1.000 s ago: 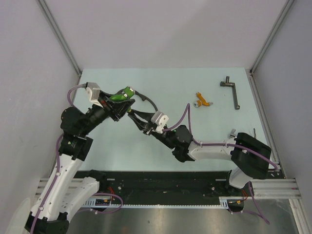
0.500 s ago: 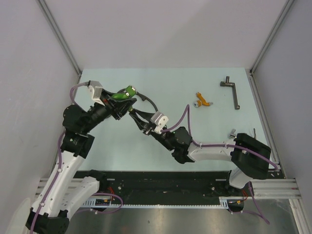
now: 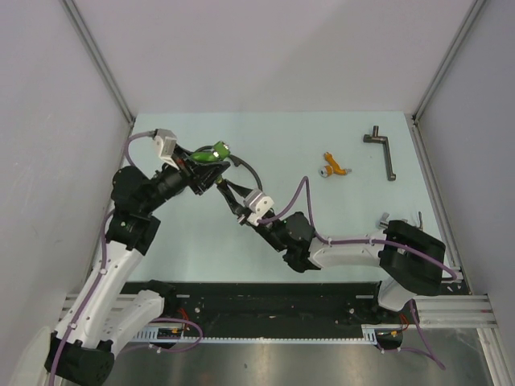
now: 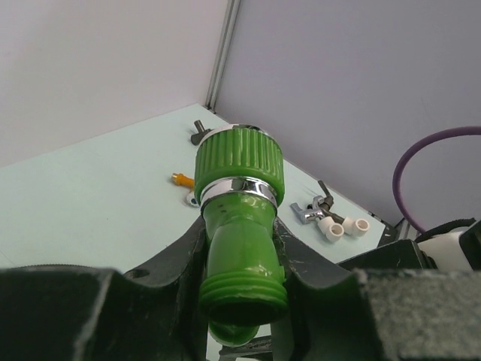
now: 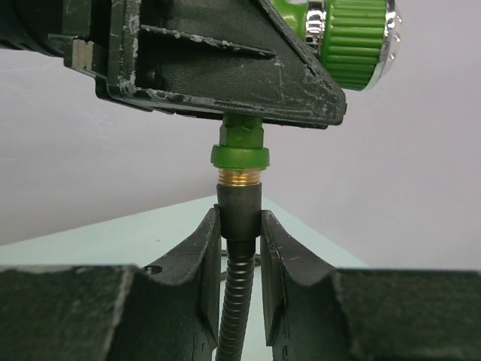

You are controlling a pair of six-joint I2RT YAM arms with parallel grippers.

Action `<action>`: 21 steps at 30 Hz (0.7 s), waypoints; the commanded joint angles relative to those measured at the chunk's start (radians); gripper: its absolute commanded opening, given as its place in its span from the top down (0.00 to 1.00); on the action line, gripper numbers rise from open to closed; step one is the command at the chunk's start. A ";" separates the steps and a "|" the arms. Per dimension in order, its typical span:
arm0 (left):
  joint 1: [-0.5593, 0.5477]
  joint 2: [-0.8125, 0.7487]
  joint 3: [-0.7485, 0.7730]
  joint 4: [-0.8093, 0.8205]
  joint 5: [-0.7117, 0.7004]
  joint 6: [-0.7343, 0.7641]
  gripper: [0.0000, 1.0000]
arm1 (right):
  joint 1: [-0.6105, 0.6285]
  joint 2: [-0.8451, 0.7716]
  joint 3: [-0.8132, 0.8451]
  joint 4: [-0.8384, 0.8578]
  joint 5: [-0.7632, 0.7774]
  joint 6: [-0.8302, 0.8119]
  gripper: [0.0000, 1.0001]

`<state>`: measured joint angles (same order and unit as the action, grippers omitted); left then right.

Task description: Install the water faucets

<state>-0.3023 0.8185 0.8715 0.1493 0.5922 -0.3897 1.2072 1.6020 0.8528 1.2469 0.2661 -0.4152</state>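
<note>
Green faucet [image 3: 208, 153] is held off the tabletop [image 3: 338, 217] over its far left part, well in from the left wall [image 3: 56, 121] and not far from the back edge. The left pincer [image 3: 201, 165] grips it around the body, jaws partly closed with a finger on each side. Seen from above, its long axis runs from lower left to upper right, with the silver-ringed ribbed cap at the upper right end. In the left wrist view the same faucet [image 4: 239, 195] points its cap away from the camera and slightly upward, between the fingers of the left pincer [image 4: 240, 259].

From the right wrist, a short green threaded stub [image 5: 240, 147] drops from the faucet straight down onto the brass end of the hose [image 5: 239, 207]; the two touch and share one upright line. The right pincer [image 5: 239, 226] is drawn narrow, clamped on the hose's black collar just below the brass. From above, the right pincer [image 3: 229, 193] sits just beside the left one, and the hose [image 3: 251, 171] loops out behind them.

Bare tabletop stretches to the right of the joined pincers and toward the near edge. The orange faucet [image 3: 334, 167] lies flat further right, well apart from both arms, its length running diagonally. A dark crank [image 3: 383, 149] rests near the right edge. Small white-capped fittings [image 4: 340, 226] show in the left wrist view.
</note>
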 commanded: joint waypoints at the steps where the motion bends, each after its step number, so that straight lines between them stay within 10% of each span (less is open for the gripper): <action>1: -0.008 0.021 0.006 -0.005 0.008 -0.043 1.00 | 0.015 0.015 0.009 0.338 0.009 -0.060 1.00; 21: -0.021 -0.032 -0.095 0.185 -0.016 -0.202 1.00 | 0.012 -0.036 0.008 0.353 -0.018 0.035 1.00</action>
<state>-0.3073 0.7910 0.7776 0.2871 0.5426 -0.5285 1.2083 1.6146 0.8482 1.2613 0.2787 -0.3756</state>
